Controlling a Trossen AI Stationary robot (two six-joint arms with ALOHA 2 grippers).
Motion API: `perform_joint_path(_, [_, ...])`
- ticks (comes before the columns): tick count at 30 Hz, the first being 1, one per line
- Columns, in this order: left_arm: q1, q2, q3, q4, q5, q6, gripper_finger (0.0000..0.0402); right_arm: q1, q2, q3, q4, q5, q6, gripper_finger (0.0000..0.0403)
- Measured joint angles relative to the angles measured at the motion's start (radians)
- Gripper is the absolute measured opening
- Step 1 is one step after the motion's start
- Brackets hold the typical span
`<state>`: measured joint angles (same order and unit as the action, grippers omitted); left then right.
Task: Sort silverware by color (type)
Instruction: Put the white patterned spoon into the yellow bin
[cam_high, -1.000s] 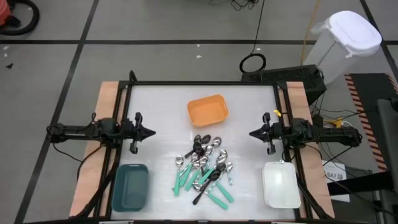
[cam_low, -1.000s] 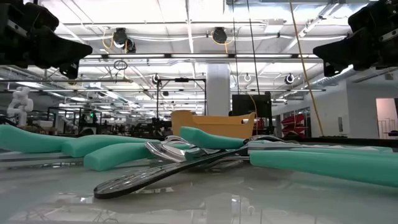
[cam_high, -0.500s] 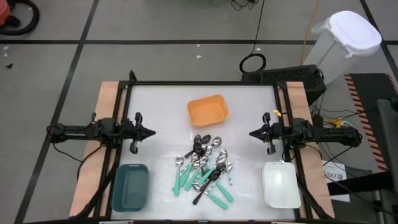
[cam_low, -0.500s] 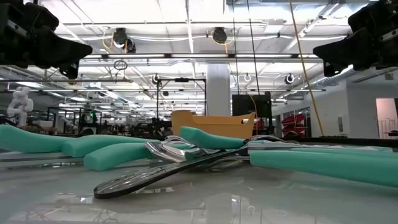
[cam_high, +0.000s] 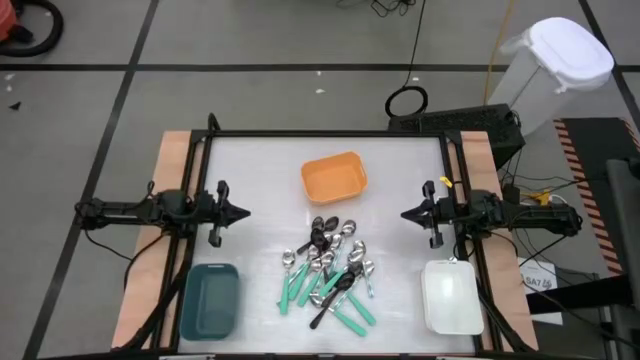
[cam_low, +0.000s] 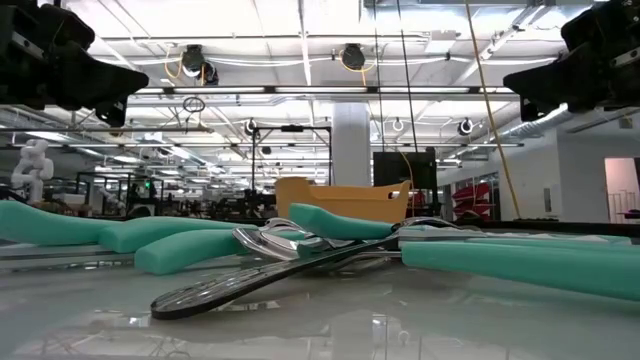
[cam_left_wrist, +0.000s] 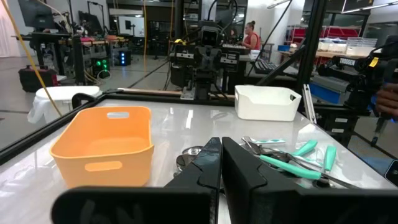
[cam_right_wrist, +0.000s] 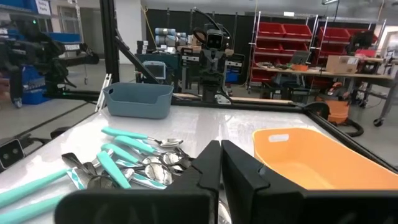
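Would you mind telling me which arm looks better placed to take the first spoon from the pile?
Probably the right. The spoon pile lies nearer the right gripper than the left gripper. Both hang shut and empty above the table, so the margin is modest.

Bright, even light comes from overhead strip lamps (cam_low: 300, 90) in the ceiling, seen in the low view. The white table (cam_high: 260, 170) looks pale and slightly washed out from above, with only faint, soft shadows under the spoons (cam_high: 328, 272). From table height the glossy surface mirrors the lamps, and the nearest teal handles (cam_low: 520, 265) are blurred while the far room stays sharper. In both wrist views the close dark fingers (cam_left_wrist: 214, 174) are soft and the frame edges bend slightly.
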<state>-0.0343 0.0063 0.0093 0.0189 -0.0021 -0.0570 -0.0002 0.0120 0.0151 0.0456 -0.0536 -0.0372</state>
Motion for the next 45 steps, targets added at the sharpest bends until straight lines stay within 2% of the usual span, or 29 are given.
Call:
perform_joint_path(8, [0.000,0.000,0.000,0.000,0.000,0.000,0.0015,0.000,0.002,0.010,0.001,0.000,0.052,0.0011])
perform_joint_path(16, [0.000,0.000,0.000,0.000,0.000,0.000,0.0015,0.024,0.033,0.136,-0.019,-0.002,0.047,0.0003])
perform_joint_path(24, [0.000,0.000,0.000,0.005,0.000,0.000,0.0015,0.031,0.160,0.395,-0.219,-0.001,0.053,0.0003])
perform_joint_path(36, [0.000,0.000,0.000,0.006,0.000,0.000,0.0015,0.031,0.460,0.853,-0.488,0.000,0.061,0.0004])
perform_joint_path(45, [0.000,0.000,0.000,0.007,0.000,0.003,0.0015,0.031,0.670,1.107,-0.700,0.000,0.120,0.0004])
